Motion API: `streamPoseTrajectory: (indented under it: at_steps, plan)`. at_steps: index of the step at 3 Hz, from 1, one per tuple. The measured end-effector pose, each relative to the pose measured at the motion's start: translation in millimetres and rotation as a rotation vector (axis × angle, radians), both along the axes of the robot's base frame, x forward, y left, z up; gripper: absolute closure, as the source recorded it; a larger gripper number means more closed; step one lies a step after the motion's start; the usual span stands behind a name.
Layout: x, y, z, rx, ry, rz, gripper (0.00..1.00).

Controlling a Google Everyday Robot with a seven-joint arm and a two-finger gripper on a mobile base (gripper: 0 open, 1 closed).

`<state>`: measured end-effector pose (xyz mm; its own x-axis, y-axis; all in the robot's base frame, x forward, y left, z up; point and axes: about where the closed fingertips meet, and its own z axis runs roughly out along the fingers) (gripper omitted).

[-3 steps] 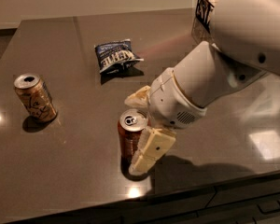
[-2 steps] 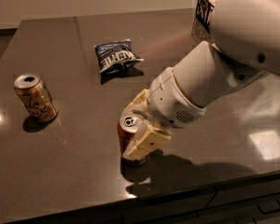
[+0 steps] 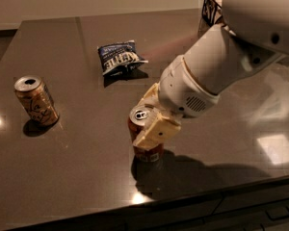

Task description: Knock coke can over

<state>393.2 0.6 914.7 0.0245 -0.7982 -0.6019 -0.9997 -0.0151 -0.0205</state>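
The coke can (image 3: 146, 152) is a red-orange can with a silver top. It stands near the table's front edge, leaning slightly to the left. My gripper (image 3: 142, 122) hangs from the white arm (image 3: 216, 66) at the can's top. Its cream fingers are closing, one on each side of the can. The near finger (image 3: 155, 129) lies against the can's upper right side and hides part of it. The far finger (image 3: 148, 98) is behind the can's top.
A tan-gold can (image 3: 36, 101) with a dark drawing stands at the left of the dark table (image 3: 77, 177). A blue chip bag (image 3: 119, 57) lies behind the coke can. The table's front edge runs just below the coke can.
The near finger has swung in from beside the can's base onto its upper side. The coke can has shifted a little to the right and away. The other can and the bag have not moved.
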Motion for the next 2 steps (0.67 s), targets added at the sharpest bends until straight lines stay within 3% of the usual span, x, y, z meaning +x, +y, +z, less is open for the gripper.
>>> streamPoseTrajectory:
  at_steps: [1,2]
  plan:
    - [12.6,-13.3,15.9,-0.099,0.007,-0.034,1.0]
    - [24.8,-31.5,18.0,-0.29,-0.002,-0.027,1.0]
